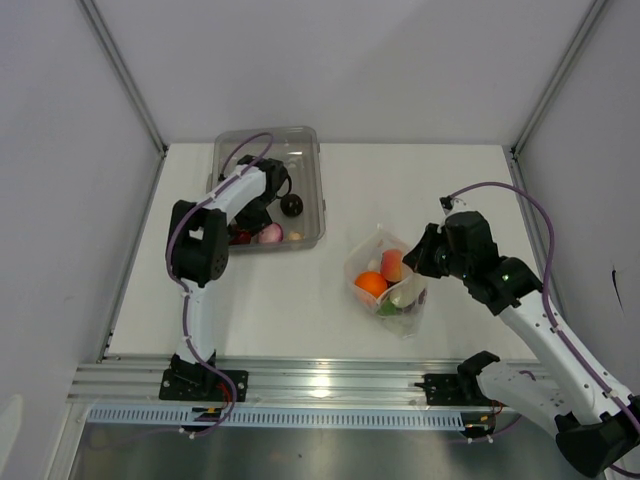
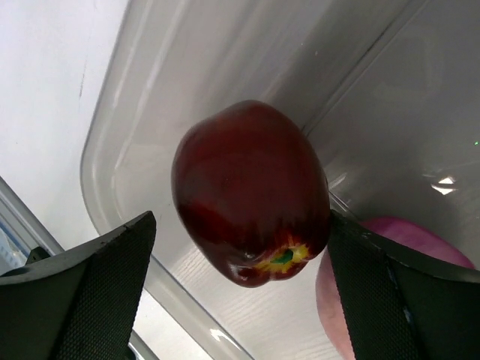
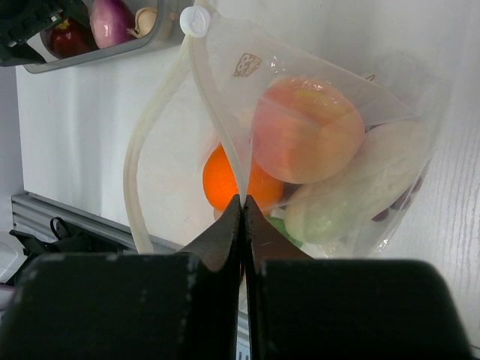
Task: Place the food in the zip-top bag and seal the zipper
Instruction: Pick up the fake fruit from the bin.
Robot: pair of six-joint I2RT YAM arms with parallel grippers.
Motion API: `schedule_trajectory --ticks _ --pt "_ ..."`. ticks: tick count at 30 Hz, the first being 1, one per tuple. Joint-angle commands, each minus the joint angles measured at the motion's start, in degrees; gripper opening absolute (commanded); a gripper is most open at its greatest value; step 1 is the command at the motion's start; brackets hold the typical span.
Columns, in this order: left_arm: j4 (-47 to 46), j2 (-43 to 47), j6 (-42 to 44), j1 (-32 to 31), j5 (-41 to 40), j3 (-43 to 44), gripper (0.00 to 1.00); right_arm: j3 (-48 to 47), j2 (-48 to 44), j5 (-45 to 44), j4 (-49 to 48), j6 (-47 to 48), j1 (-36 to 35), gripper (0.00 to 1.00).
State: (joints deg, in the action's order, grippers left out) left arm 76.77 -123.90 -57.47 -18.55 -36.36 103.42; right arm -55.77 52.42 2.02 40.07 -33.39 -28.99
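My left gripper (image 2: 240,222) is open inside the clear bin (image 1: 318,190), its fingers either side of a dark red apple (image 2: 247,187); the left finger stands apart from it. A pink bulb (image 2: 420,234) lies behind the right finger. My right gripper (image 3: 242,201) is shut on the mouth edge of the zip-top bag (image 3: 375,105), which stands open right of centre (image 1: 390,290). Inside it are an orange (image 3: 217,184), a peach (image 3: 307,131), a white oblong piece (image 3: 367,187) and a green bit (image 3: 289,229). The zipper (image 3: 154,120) curves open to the left.
The bin sits at the back left of the table (image 1: 300,300) and also holds a small pale piece (image 3: 146,21). Grey walls and metal posts (image 1: 125,75) border the table. An aluminium rail (image 1: 330,380) runs along the near edge.
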Motion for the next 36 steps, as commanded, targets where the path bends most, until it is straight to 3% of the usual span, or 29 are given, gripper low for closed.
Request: schedule_trajectory --ticks 1,6,9,13,18,21,26,31,36 --pt "2.0 0.9 -1.9 0.5 0.9 -1.4 0.93 0.2 -1.1 0.3 -1.4 0.7 0.4 0.00" --pt "0.8 2.0 -2.0 0.5 1.3 -3.2 0.84 0.1 -1.3 0.4 -1.4 0.6 0.4 0.00" --pt "0.2 2.8 -2.0 0.6 1.2 -3.7 0.71 0.1 -1.4 0.4 -1.4 0.6 0.4 0.00" --pt "0.2 3.4 -1.8 0.8 1.3 -4.1 0.42 -0.3 -1.4 0.5 -1.3 0.8 0.5 0.00" --pt "-1.4 4.4 -1.3 0.8 2.0 -5.1 0.29 -0.7 -0.7 1.4 -1.7 1.1 0.6 0.00" --pt "-1.9 4.7 -1.2 0.8 2.3 -5.8 0.28 -0.7 -0.5 1.4 -1.4 1.1 0.6 0.00" --pt "-2.2 4.5 -0.7 0.8 2.6 -5.5 0.41 -0.5 -0.9 1.1 -1.1 0.8 0.6 0.00" --pt "-3.3 4.8 1.0 0.8 3.0 -5.2 0.79 0.1 -1.2 1.1 -1.5 0.2 0.6 0.00" --pt "-3.7 4.0 2.5 1.1 3.1 -3.1 0.95 0.4 -1.2 0.9 -1.6 0.3 0.5 0.00"
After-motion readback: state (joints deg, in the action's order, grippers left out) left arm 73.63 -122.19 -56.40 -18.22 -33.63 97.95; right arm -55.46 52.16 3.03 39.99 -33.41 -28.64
